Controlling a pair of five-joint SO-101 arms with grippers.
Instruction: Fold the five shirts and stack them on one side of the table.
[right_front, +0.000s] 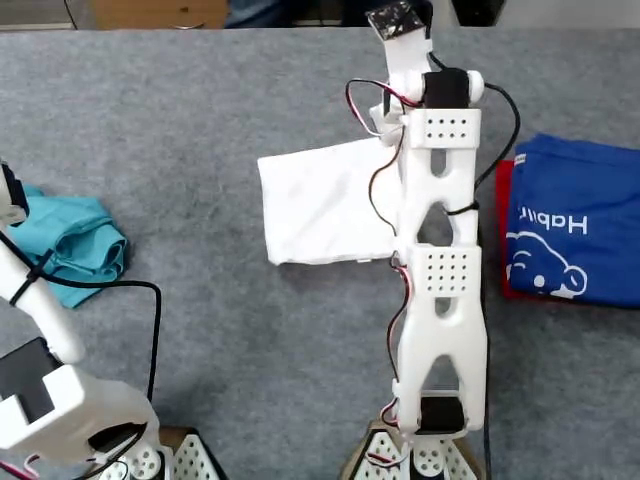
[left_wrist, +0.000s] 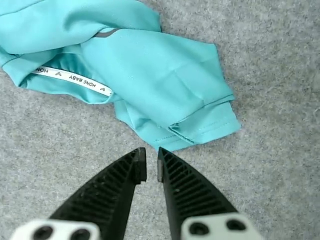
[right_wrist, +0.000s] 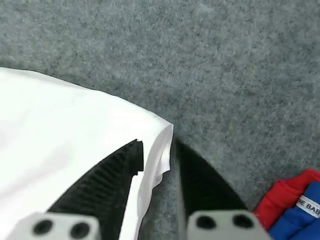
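Left end effector (left_wrist: 151, 167) sits closest to the left wrist camera: black ribbed fingers (left_wrist: 117, 187) almost clenched, only a slim gap at the tips, nothing held, hovering over bare grey desk (left_wrist: 270, 75) just short of the hem of the teal shirt (left_wrist: 150, 75). Teal shirt is crumpled, not folded, neck label showing. In the high view it lies at the left edge of the frame (right_front: 70, 240), with the left arm (right_front: 50, 400) in the lower left corner beside it. Right end effector (right_wrist: 157, 155) is released, fingers parted and straddling the edge of the white shirt (right_wrist: 60, 130): one finger (right_wrist: 107, 180) over the cloth, the other over the desk, with the shirt's slightly curled edge between them; can't tell if either finger touches the fabric. In the high view the right arm (right_front: 440, 250) stretches from the bottom centre up to the top of the frame, passing over the right side of the white shirt (right_front: 320, 205), which lies flat in a rough rectangle at centre. Blue shirt (right_front: 575, 225), folded with a white print facing up, lies at the right edge of the frame on top of a red shirt (right_front: 504, 220) that peeks out along its left side. Both show at a corner of the right wrist view too, blue (right_wrist: 295, 225) and red (right_wrist: 282, 200), near the white shirt but apart from it.
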